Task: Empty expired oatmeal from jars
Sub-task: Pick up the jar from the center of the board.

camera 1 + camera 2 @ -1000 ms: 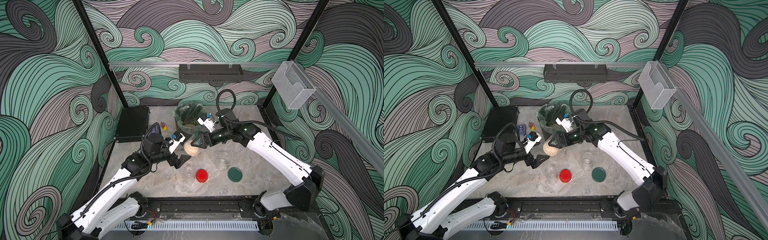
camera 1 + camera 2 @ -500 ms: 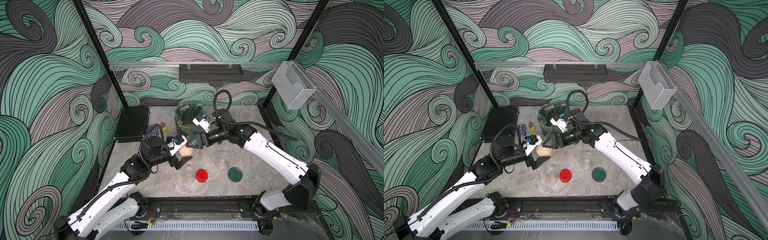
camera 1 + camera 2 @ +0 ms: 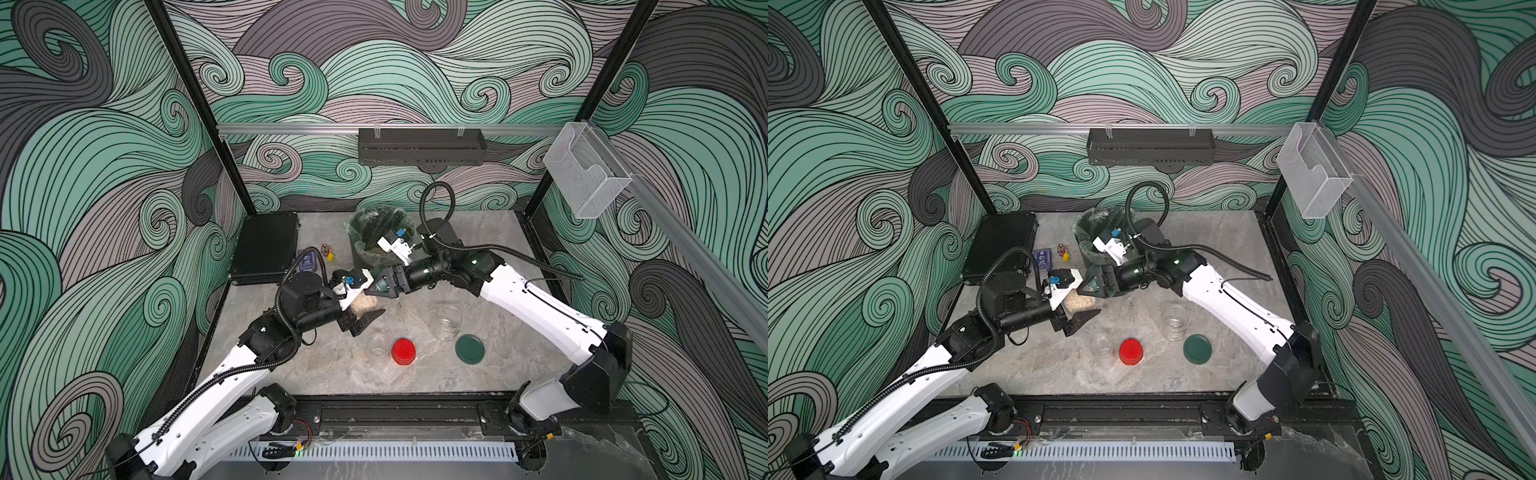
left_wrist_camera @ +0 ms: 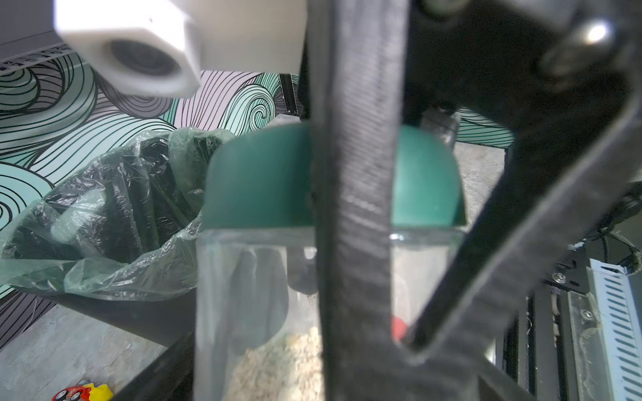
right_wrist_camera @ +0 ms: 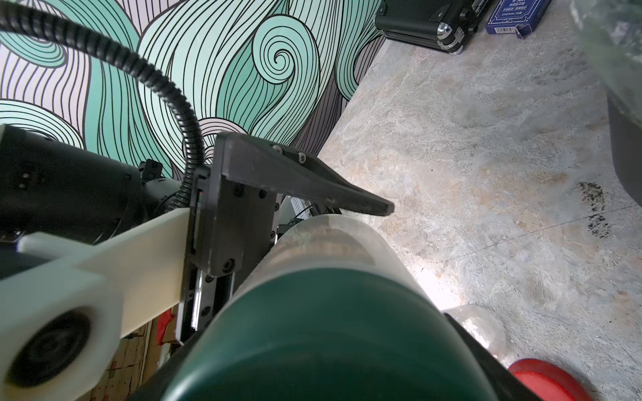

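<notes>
**Left wrist view: right jaws on the lid, our left jaws astride the glass**

We find the closed jar [image 4: 250, 277] just in front of the bin [image 4: 104, 277]. It sits behind the wider open jar [image 3: 448, 322] and the smaller open jar [image 3: 378, 349], both of which look empty.

Our right gripper [image 3: 378, 286] meets it from the lid end and is clamped across the green lid [image 5: 330, 330]. A dark ribbed finger [image 4: 357, 173], which we take to be the right gripper's, runs along the lid's side and on over the glass.

Our left gripper [image 3: 372, 303] reaches in from the opposite side with its jaws spread wide. One finger [image 5: 295, 180] lies along the side of the glass toward the back wall. The other finger [image 3: 368, 320] lies along the side toward the front rail, so the glass body sits between them. We cannot tell whether either pad presses the glass.

As we judge it, the coming move turns on this: the jar's long axis runs crosswise to the left jaws' closing line. They need only close straight in, with no further reach or turn.

That axis is strongly tilted, with the lid end uppermost and toward the right arm. The oatmeal [image 4: 278, 364] is settled at the base. Whether the base rests on the table [image 3: 332, 370] is hidden from us.

Both arms are at the jar. We think only the left has a step to make before the lid can be twisted off.
</notes>
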`<control>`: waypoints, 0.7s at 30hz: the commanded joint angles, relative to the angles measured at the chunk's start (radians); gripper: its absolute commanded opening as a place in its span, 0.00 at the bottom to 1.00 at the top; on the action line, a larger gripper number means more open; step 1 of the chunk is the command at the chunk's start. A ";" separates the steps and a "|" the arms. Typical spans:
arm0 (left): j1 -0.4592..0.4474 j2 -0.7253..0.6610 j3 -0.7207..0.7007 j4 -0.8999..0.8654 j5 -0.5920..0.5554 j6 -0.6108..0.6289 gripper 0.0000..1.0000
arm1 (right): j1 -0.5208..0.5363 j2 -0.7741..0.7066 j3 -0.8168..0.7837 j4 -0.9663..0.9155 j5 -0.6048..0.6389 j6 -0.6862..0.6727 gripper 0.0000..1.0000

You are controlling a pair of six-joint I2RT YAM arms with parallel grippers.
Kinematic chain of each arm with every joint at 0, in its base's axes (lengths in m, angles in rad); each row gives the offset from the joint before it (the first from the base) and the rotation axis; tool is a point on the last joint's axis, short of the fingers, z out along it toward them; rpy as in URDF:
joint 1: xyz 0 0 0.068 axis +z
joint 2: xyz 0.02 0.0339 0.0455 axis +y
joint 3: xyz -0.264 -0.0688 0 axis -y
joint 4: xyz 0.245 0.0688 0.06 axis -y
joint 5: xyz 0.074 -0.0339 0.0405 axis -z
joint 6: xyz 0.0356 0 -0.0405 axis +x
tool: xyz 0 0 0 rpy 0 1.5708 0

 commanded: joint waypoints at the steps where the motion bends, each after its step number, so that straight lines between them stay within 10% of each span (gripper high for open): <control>1: -0.003 -0.018 -0.008 0.025 -0.017 0.013 0.98 | 0.005 -0.016 0.043 0.080 -0.049 0.016 0.54; 21: -0.003 -0.015 0.035 -0.037 -0.055 0.047 0.73 | -0.004 -0.031 0.024 0.073 -0.051 0.003 0.70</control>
